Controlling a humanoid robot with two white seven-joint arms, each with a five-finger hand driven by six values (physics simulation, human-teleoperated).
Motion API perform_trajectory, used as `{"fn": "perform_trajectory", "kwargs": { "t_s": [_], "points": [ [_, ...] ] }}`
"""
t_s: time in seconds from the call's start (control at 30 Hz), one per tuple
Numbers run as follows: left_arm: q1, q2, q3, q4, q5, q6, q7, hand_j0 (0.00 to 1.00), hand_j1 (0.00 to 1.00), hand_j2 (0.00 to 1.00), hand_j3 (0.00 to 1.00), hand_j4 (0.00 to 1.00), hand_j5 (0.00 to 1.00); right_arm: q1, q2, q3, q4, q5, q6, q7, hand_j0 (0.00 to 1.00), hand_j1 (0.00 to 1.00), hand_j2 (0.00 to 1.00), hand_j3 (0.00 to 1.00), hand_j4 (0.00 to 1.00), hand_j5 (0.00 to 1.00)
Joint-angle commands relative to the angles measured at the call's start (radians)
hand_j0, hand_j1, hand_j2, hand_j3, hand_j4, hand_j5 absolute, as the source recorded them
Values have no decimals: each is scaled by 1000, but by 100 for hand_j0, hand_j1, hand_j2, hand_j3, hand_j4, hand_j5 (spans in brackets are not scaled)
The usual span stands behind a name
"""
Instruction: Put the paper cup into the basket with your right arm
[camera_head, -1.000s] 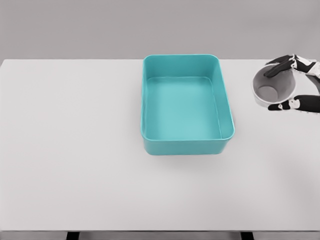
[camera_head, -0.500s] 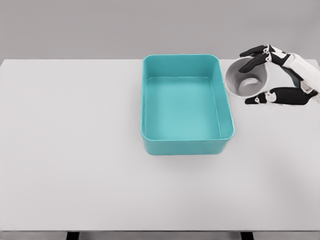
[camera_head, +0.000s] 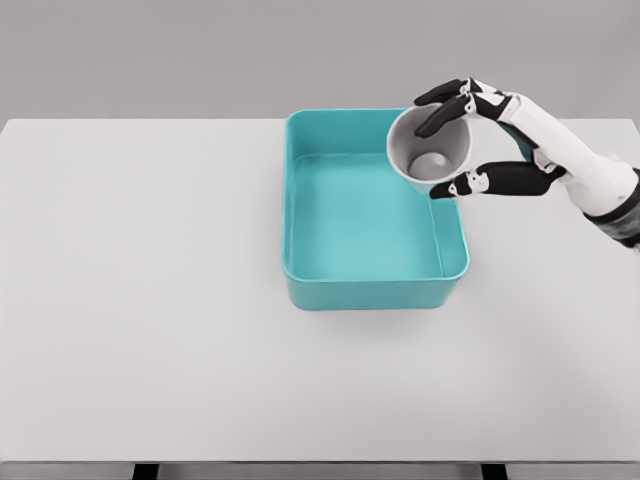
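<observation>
Over the basket's (camera_head: 375, 290) right wall, my right robot hand (camera_head: 478, 140) pinches the paper cup (camera_head: 430, 152); I'd carry it inward, lower, then release gently.

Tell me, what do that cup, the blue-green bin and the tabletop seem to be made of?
The paper cup looks like thin matte card: pale grey-white, no gloss, plain rim. The basket seems moulded plastic: even teal colour, rounded corners, a soft sheen on its lip. The table reads as a smooth, matte white board, though a simulator's render leaves its real material open. The right hand holds the cup.
</observation>
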Motion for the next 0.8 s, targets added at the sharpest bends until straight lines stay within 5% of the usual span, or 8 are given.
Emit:
{"fn": "perform_trajectory", "kwargs": {
  "t_s": [0.0,0.17,0.77],
  "points": [
    [0,0,0,0,0,0,0,100,100,100,100,100,100,-3,22,22,17,-1,2,1,55,55,55,55,55,55],
    [0,0,0,0,0,0,0,100,100,100,100,100,100,-29,98,48,63,45,2,7,54,54,54,54,54,54],
    [0,0,0,1,0,0,0,100,100,100,100,100,100,-51,206,109,191,116,2,10,54,54,54,54,54,54]
  ]
}}
